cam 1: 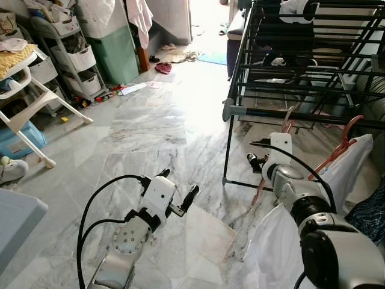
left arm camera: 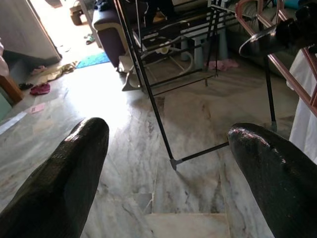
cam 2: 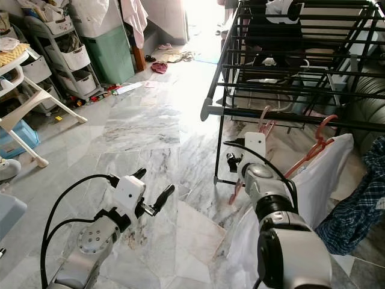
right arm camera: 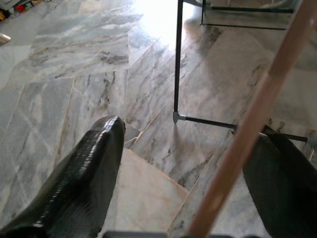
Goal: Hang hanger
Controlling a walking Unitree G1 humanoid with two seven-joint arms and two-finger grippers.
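Right claw point(right arm camera: 198, 163): fingers apart around pink hanger point(right arm camera: 247, 129), not clamped, near drying rack point(cam 1: 289, 78) | Left claw point(cam 1: 178, 191): apart, empty, above floor.

The black metal drying rack point(cam 1: 301, 72) is standing at the floor's far right, and the pink plastic hanger point(cam 1: 337, 150) is sitting below its near rail, carrying the white cloth point(cam 1: 352, 171). The right gripper point(cam 1: 260, 152) is hovering beside that hanger; the left gripper point(cam 1: 177, 191) is hanging over the marble tile floor point(cam 1: 138, 129), left of the rack. The grey plastic drawer trolley point(cam 1: 69, 57) is lining the far left edge.
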